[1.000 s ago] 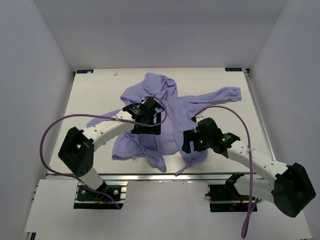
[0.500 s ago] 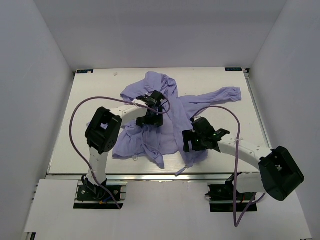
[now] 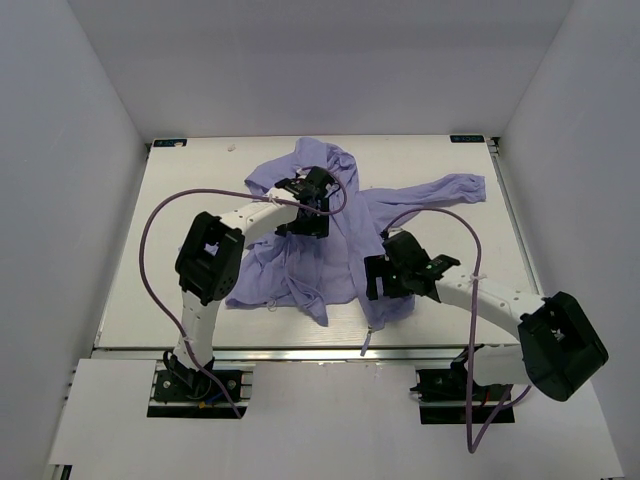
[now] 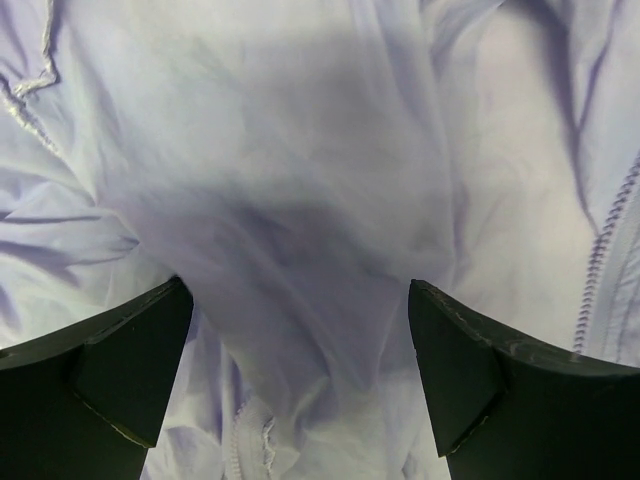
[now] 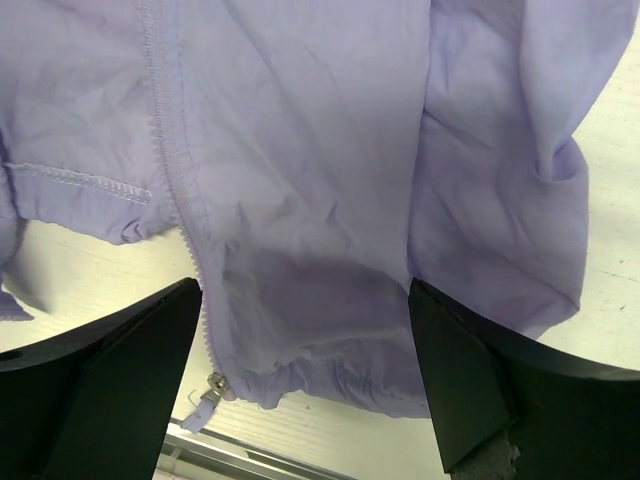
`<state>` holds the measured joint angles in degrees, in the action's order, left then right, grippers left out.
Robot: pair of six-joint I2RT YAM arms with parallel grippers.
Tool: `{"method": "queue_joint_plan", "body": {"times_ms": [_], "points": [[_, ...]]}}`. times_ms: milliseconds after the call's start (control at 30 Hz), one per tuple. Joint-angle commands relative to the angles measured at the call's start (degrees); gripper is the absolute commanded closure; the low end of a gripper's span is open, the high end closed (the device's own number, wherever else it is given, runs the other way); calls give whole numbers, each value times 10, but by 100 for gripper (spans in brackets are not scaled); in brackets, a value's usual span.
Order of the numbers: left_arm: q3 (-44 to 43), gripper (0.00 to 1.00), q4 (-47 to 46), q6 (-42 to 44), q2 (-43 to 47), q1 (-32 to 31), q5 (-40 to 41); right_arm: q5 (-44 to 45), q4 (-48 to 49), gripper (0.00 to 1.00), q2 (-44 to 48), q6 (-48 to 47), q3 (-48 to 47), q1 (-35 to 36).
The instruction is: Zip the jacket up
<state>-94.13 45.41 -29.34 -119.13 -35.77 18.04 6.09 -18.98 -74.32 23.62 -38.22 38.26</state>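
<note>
The lavender jacket [image 3: 340, 225] lies crumpled and unzipped in the middle of the table, hood toward the back, one sleeve [image 3: 450, 188] stretched to the right. My left gripper [image 3: 308, 200] is open above the upper chest; its wrist view shows folds of fabric [image 4: 300, 220] and zipper teeth [image 4: 605, 250] at the right. My right gripper [image 3: 385, 285] is open above the lower right hem. In its wrist view a zipper track [image 5: 165, 130] runs down to the metal slider and pull tab [image 5: 212, 395] at the hem, close to the table's front edge.
The white table [image 3: 180, 230] carries the jacket, with white walls on three sides. The metal front rail [image 3: 300, 350] runs along the near edge, just below the jacket hem [image 3: 315, 318]. Purple cables loop off both arms.
My left gripper has moved toward the back, from the jacket's middle up to the chest near the hood. My right gripper has stayed almost in place over the hem. The fabric has shifted a little.
</note>
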Motion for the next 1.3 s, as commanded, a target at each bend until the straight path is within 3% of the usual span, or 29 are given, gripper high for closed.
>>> {"method": "queue_joint_plan", "body": {"times_ms": [0,200,433,533,867,1000,1100,1267], "points": [[-10,2,20,-1,30,1,14,14,12,11,21,2,-10,1],[-3,2,6,-13,36,1,-66,14,16,11,31,8,1,1],[50,3,-102,-30,79,-17,-214,14,30,11,57,10,21,1],[25,4,-119,-35,61,-27,-281,14,29,11,75,12,31,1],[-155,4,-81,-39,-57,-94,-249,11,16,11,132,19,69,-4],[-218,2,-20,-33,-104,-99,-217,-15,7,11,142,-1,63,-4],[-231,2,2,-16,-104,-100,-197,-40,11,11,164,-32,53,-2],[-216,2,35,13,-52,-100,-90,-48,25,11,197,-52,31,0]]}}
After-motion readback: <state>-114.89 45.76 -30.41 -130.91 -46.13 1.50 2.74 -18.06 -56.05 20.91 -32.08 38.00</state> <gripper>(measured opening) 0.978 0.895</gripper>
